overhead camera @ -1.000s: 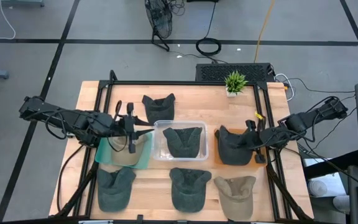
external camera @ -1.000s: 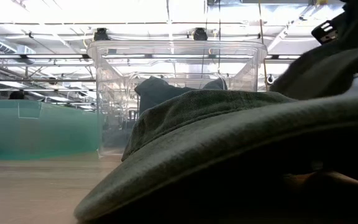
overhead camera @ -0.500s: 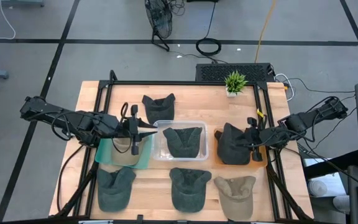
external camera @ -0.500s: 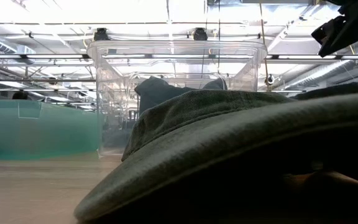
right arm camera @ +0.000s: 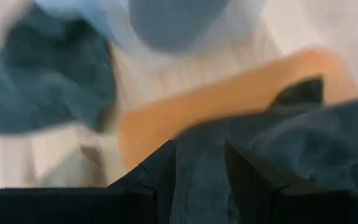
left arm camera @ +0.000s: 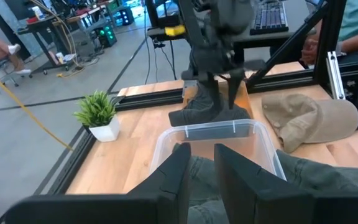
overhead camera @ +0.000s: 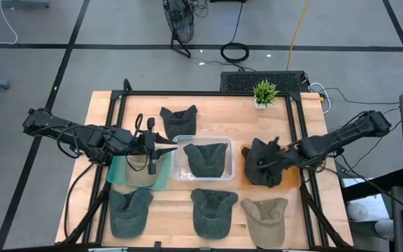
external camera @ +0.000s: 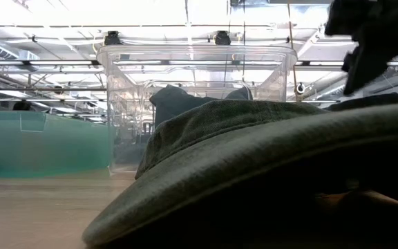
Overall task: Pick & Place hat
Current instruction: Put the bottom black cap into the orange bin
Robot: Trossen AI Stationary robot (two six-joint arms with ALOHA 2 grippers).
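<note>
1. On the orange tray at the counter's right side lies the dark hat, bunched up, its crown toward the clear bin and its bulk filling most of the tray.
2. Directly over that hat's right half sits the right gripper, reaching in from the counter's right edge. The hat runs away from it toward the counter's middle, along the same line as the arm.
3. From the wrist view its two fingers stand apart with dark cloth between and below them; I judge them parted, not clamped on the hat, though cloth may touch them.
4. Well apart, across the clear bin, the left gripper hovers over the green tray, its fingers nearly together and holding nothing.
5. So the right arm is much the nearer one to this hat. Any coming move turns on the gripper closing on the hat.
</note>
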